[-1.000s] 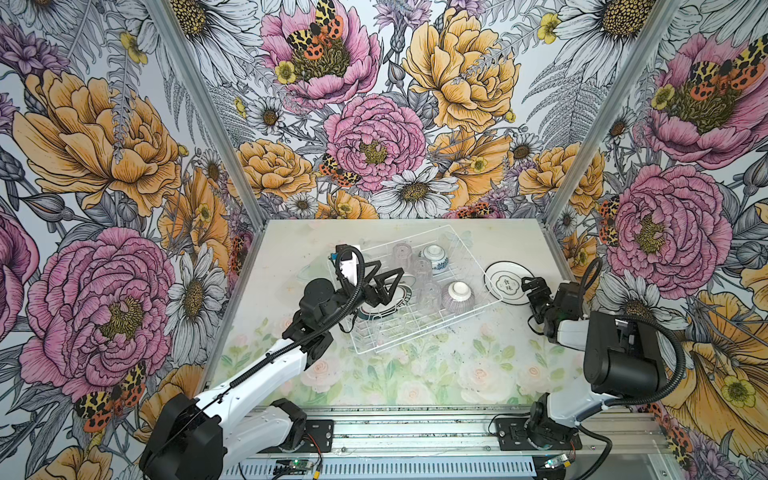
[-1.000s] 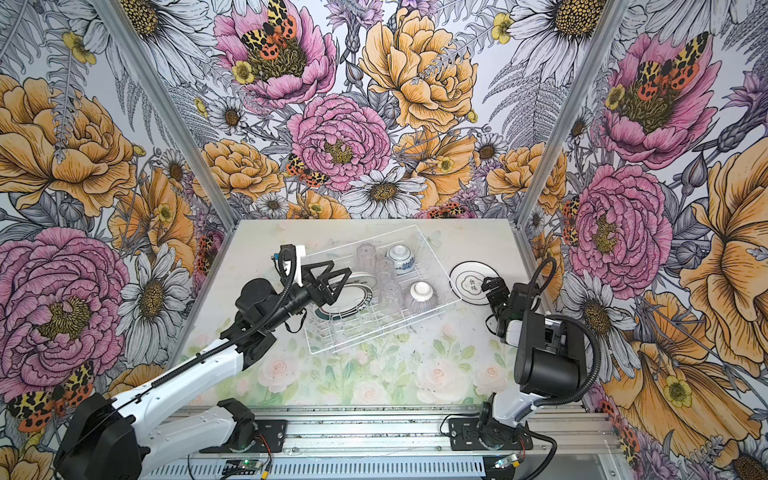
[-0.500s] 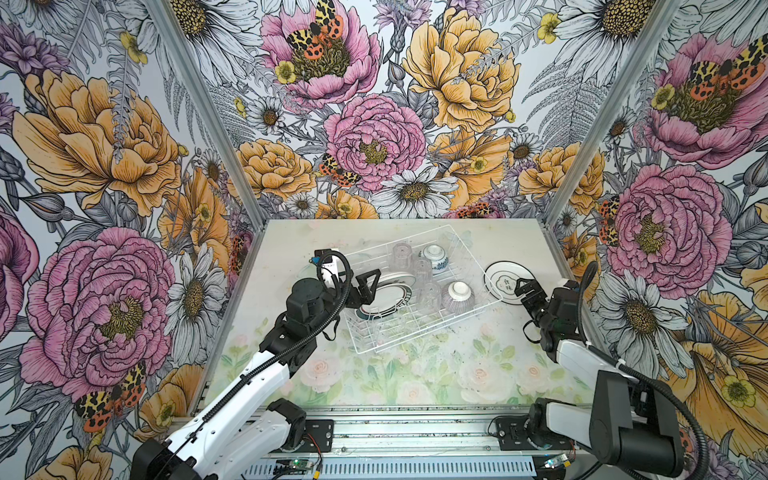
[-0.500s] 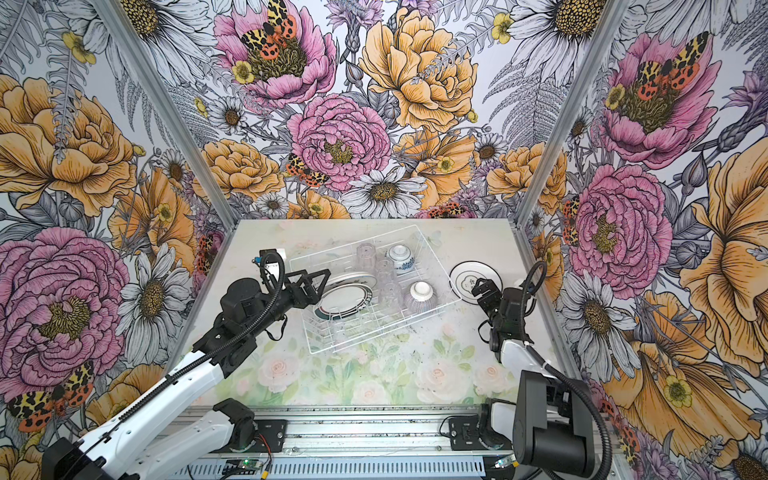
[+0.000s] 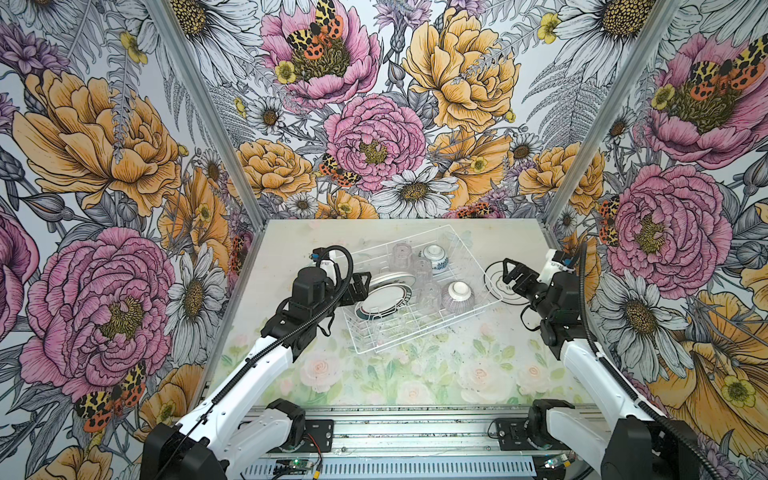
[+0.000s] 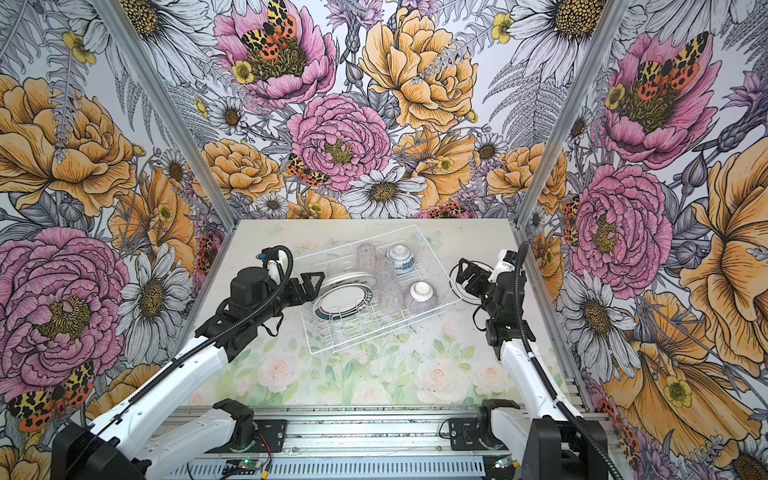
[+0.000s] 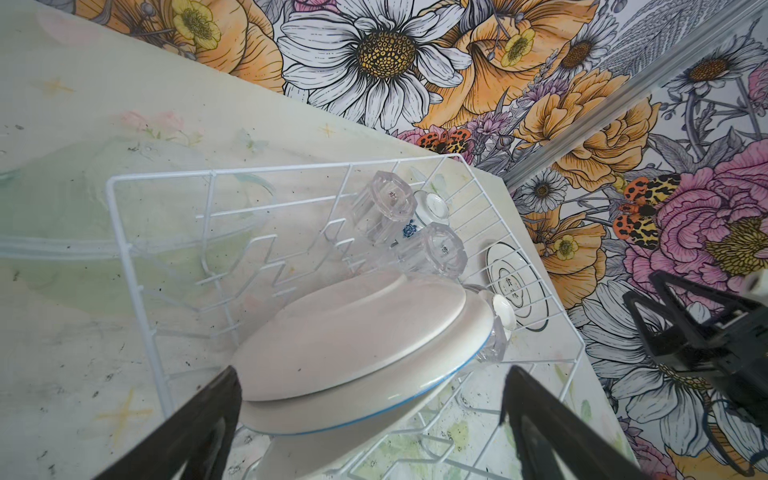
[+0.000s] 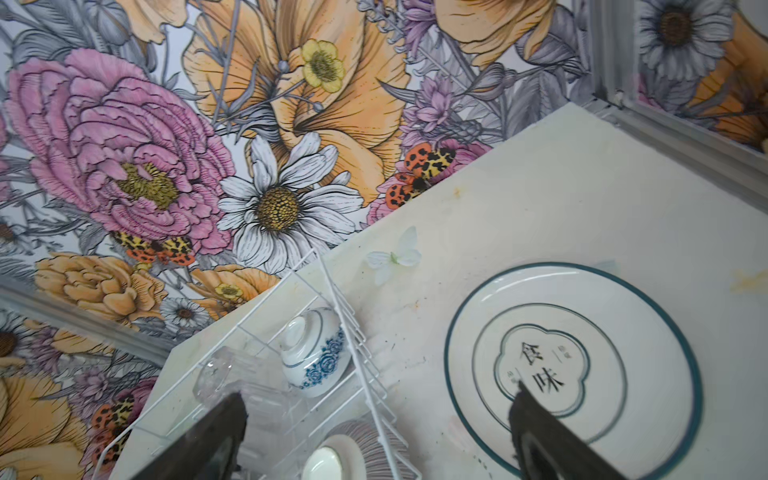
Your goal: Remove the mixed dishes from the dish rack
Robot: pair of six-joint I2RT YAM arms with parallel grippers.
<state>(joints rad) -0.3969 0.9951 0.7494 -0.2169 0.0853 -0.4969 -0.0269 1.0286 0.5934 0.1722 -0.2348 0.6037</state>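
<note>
The white wire dish rack [image 5: 436, 328] [image 6: 395, 328] sits mid-table. It holds a teal-and-red-rimmed plate [image 5: 384, 301] [image 6: 343, 301] leaning on a second plate, clear tumblers [image 5: 422, 270] [image 6: 385, 270], a blue-and-white bowl [image 5: 435, 257] [image 8: 316, 357] and a ribbed bowl [image 5: 457, 296] [image 8: 353, 453], both upside down. My left gripper [image 5: 361, 286] [image 6: 311, 286] [image 7: 372, 370] is open at the rack's left end, its jaws either side of the plates' white backs [image 7: 353, 332]. My right gripper [image 5: 511, 274] [image 6: 467, 276] [image 8: 376, 399] hangs open and empty at the rack's right side.
A white plate with a dark teal rim and black characters [image 5: 494, 286] [image 8: 573, 365] lies flat on the table right of the rack, partly under my right gripper. Flowered walls close the table on three sides. A metal rail runs along the front edge.
My left gripper has drawn back leftward to the plates' left end. My right arm has straightened, moving its gripper slightly left and farther back, above the plate on the table.
</note>
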